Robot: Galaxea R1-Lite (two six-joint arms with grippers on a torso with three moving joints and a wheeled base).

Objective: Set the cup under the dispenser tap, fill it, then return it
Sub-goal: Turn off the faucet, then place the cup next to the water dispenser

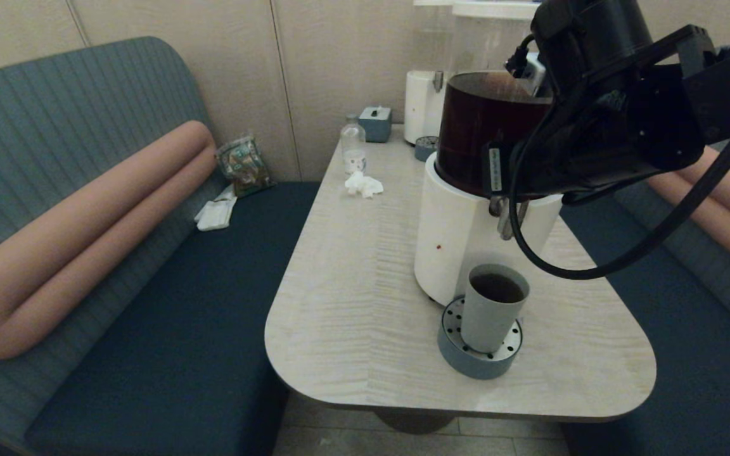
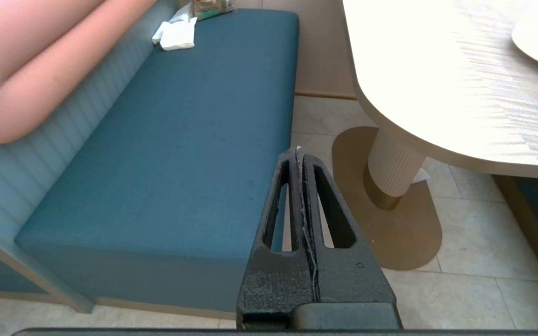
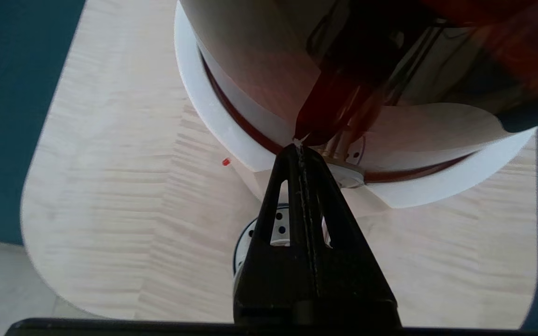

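Head view: cup upright on drip tray near table front edge, dark liquid inside, below tap | right gripper fingers together, tips at dispenser tank, above tap | left gripper fingers together, parked low beside bench
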